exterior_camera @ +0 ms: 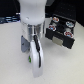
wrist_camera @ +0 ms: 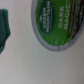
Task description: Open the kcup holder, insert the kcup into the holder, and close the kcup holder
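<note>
The kcup holder (exterior_camera: 62, 34) is a dark boxy unit at the exterior view's right, with several round pods on its top. The white arm reaches down at the middle of the table, and my gripper (exterior_camera: 34, 60) is low over the surface. A small green spot next to it is the kcup (exterior_camera: 31, 58), mostly hidden by the arm. In the wrist view the kcup (wrist_camera: 57, 22) fills much of the picture, showing its green printed lid with a pale rim, lying on the white table. My fingers do not show clearly, so I cannot tell whether they are open or shut.
The table (exterior_camera: 12, 55) is white. A blurred dark green shape (wrist_camera: 5, 27) shows at the edge of the wrist view; I cannot tell what it is. Dark clutter (exterior_camera: 9, 17) stands beyond the table's far edge at the exterior view's left.
</note>
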